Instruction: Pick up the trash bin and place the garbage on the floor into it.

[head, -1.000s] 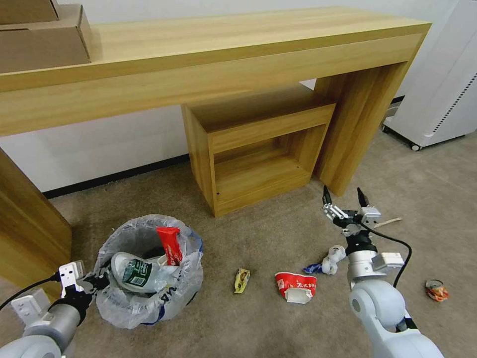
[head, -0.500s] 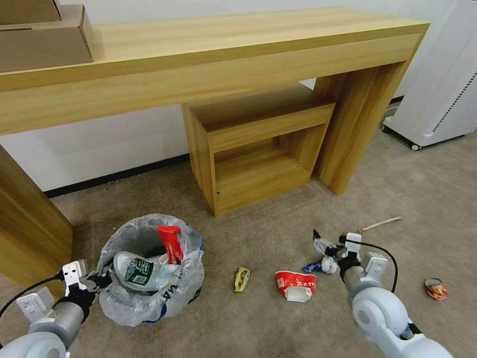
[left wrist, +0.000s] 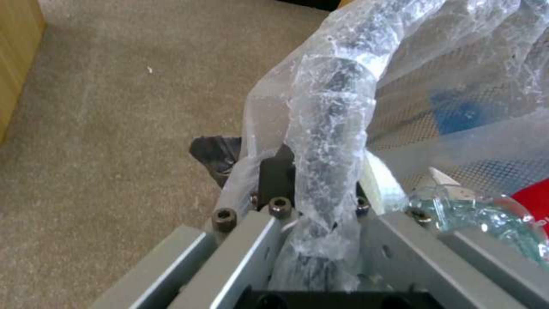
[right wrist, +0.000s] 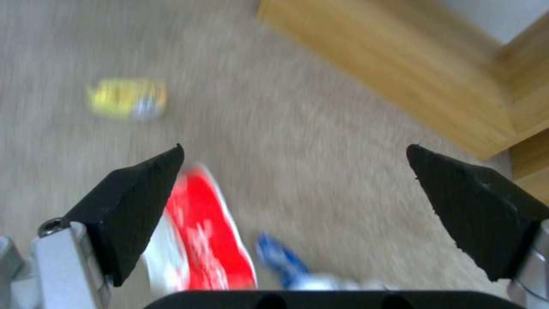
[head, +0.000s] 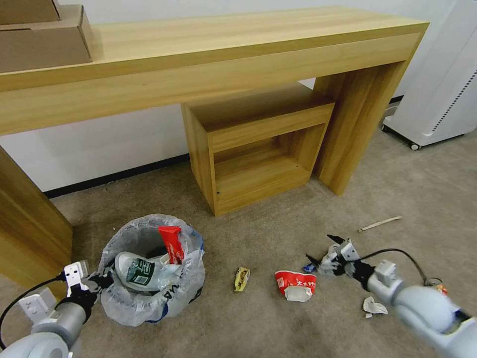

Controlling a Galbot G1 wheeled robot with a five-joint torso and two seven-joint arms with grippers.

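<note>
The trash bin [head: 149, 278], with a clear plastic liner, stands on the floor [head: 268, 233] at the left and holds a slipper, a bottle and a red wrapper. My left gripper [head: 99, 282] is shut on its bagged rim [left wrist: 332, 107], which runs between the fingers of the left gripper [left wrist: 309, 201]. My right gripper [head: 324, 250] hangs open well above the carpet over a blue-and-white crumpled piece [head: 310, 268], partly hidden by it. The right wrist view has the open right gripper [right wrist: 296, 148] above the crushed red cup [right wrist: 200, 231] and the blue scrap [right wrist: 280, 262].
More garbage lies on the carpet: a red cup [head: 295, 286], a yellow wrapper [head: 242, 278], a white paper scrap [head: 372, 306], a wooden stick [head: 380, 223] and an orange can [head: 439, 287] behind my right arm. A wooden desk [head: 223, 54] and a low shelf [head: 258, 149] stand behind.
My right arm has dropped lower toward the carpet and turned left, still open, uncovering the white paper scrap. The left gripper and bin barely moved.
</note>
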